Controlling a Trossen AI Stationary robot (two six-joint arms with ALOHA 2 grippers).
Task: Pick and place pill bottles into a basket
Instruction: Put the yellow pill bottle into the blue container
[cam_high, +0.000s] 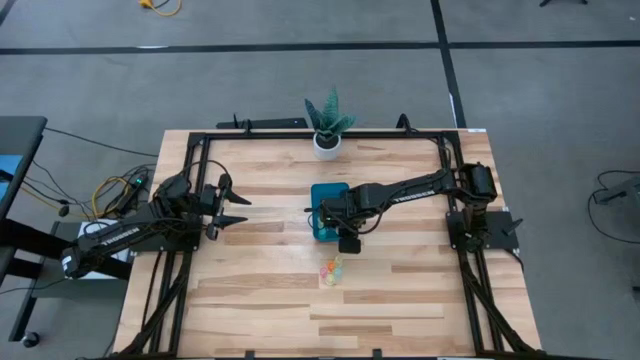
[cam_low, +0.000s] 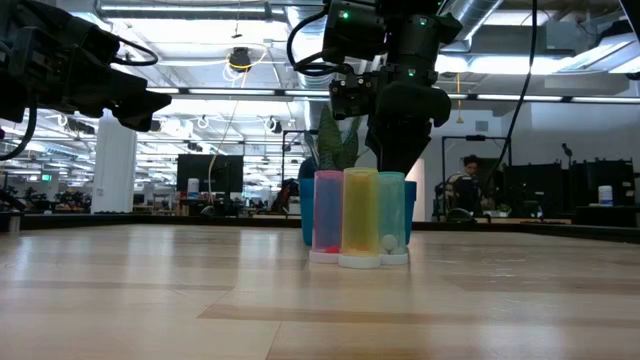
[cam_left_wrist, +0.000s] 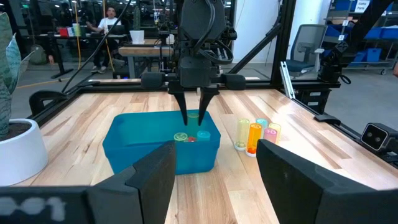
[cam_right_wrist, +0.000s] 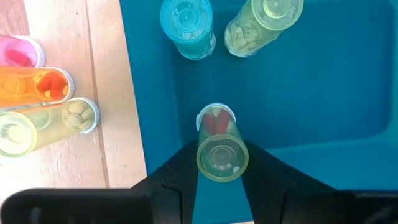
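Bright even overhead lighting, ceiling-lamp glare in low view, soft shadows

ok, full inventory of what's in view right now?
basket: one, teal-blue, table centre.
pill bottles in basket: three; one blue, one yellow-green, both free, plus the bottle between the right hand's fingers, yellow-green.
pill bottles on table: at least four; pink, orange, yellow, pale blue; clustered beside the basket.
potted plant: one, green in a white pot, far table edge.
person: one, seated in the room behind.
left hand: open, empty, over the table's left side.
right hand: opening around the third bottle, inside the basket.
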